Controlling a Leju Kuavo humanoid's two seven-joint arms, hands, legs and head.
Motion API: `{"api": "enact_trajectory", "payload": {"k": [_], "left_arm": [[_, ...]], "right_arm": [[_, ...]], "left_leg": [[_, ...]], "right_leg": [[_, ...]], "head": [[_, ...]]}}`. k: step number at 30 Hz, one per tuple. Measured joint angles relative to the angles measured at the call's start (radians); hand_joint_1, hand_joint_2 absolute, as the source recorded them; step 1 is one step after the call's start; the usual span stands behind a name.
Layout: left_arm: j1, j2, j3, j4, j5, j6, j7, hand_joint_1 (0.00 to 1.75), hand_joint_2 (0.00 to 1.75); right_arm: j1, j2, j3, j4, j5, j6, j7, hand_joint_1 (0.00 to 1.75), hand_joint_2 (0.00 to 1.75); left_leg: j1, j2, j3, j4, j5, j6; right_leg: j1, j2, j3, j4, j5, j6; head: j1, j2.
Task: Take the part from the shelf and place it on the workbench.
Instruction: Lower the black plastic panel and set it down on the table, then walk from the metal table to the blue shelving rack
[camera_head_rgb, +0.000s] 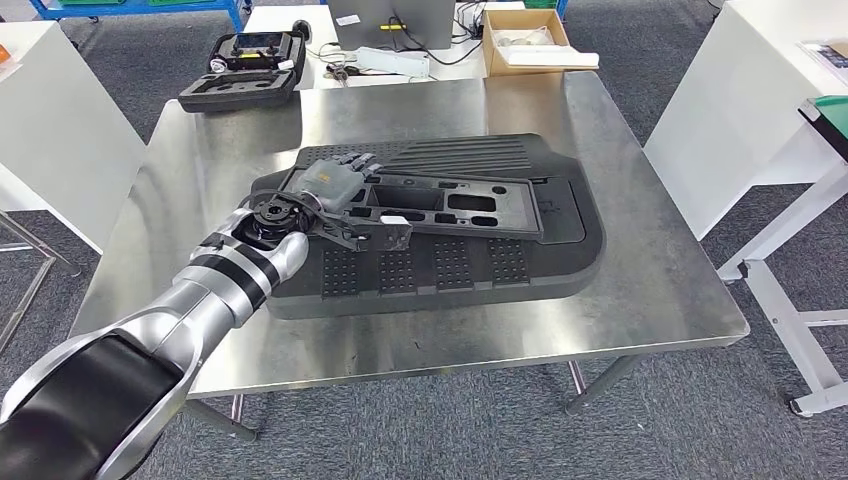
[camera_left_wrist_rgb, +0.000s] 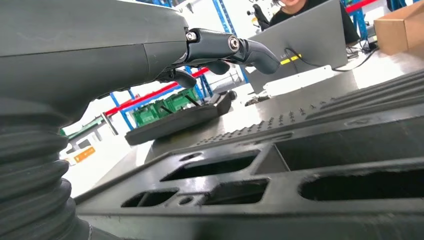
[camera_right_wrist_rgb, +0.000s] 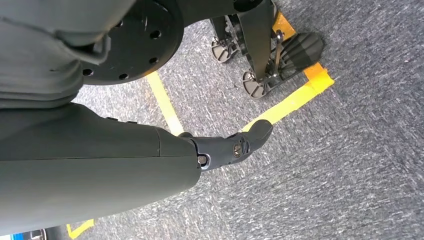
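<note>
Part, a flat black plastic frame with cut-out openings, lies on a larger ribbed black panel in the middle of the steel bench. At the far left of the bench an open black foam case holds a handheld controller; further right, on a white table behind, a cardboard box holds something pale that is too small to make out. Grey carpet covers the floor, crossed by yellow tape. The left robot hand rests over the frame's left end, fingers extended; whether it grips is hidden. The right robot hand hangs above the carpet, holding nothing.
</note>
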Motion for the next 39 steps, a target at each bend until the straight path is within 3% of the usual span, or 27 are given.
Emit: {"api": "enact_trajectory", "payload": {"k": [5,16,24,28,33,39], "left_arm": [[0.015,0.042,-0.017,-0.069,0.033,-0.002,0.004,0.00,1.75],[0.111,0.219,-0.046,-0.321,0.105,-0.007,0.030,0.00,1.75],[0.228,0.337,-0.023,-0.480,0.173,0.072,0.003,0.00,1.75],[0.291,0.372,0.007,-0.537,0.232,0.128,-0.036,0.00,0.00],[0.479,0.384,0.136,-0.620,0.450,0.308,-0.219,0.00,0.00],[0.694,0.350,0.264,-0.672,0.586,0.369,-0.348,0.00,0.00]], "right_arm": [[0.001,0.000,-0.015,0.000,-0.014,-0.009,0.000,0.00,0.00],[0.005,0.000,-0.062,0.000,-0.041,-0.017,-0.008,0.00,0.00],[0.007,0.000,-0.090,0.000,-0.057,-0.026,-0.012,0.00,0.00],[0.008,0.000,-0.097,0.000,-0.058,-0.029,-0.014,0.00,0.00],[0.010,0.002,-0.104,0.000,-0.055,-0.033,-0.014,0.00,0.00],[0.010,0.004,-0.106,0.000,-0.048,-0.033,-0.022,0.00,0.00]], "left_leg": [[0.000,0.000,-0.001,0.000,0.000,0.000],[0.000,0.001,0.000,0.000,0.000,0.000],[0.000,0.001,0.000,0.000,0.000,0.000],[0.000,0.000,-0.001,-0.001,0.000,-0.001],[0.000,0.003,0.002,-0.001,-0.002,-0.003],[0.000,0.002,0.002,-0.001,-0.004,-0.003]], "right_leg": [[0.000,0.000,0.000,0.000,0.000,0.000],[0.001,0.000,0.000,0.000,0.000,0.000],[0.000,0.000,0.000,0.000,0.000,0.000],[0.000,0.001,0.000,0.000,-0.001,0.000],[0.000,0.004,0.000,0.000,-0.003,0.002],[0.000,0.004,0.000,0.000,-0.005,0.001]], "head": [[0.000,0.000],[0.000,0.000],[0.000,0.000],[0.000,0.000],[0.000,0.000],[0.000,0.000]]}}
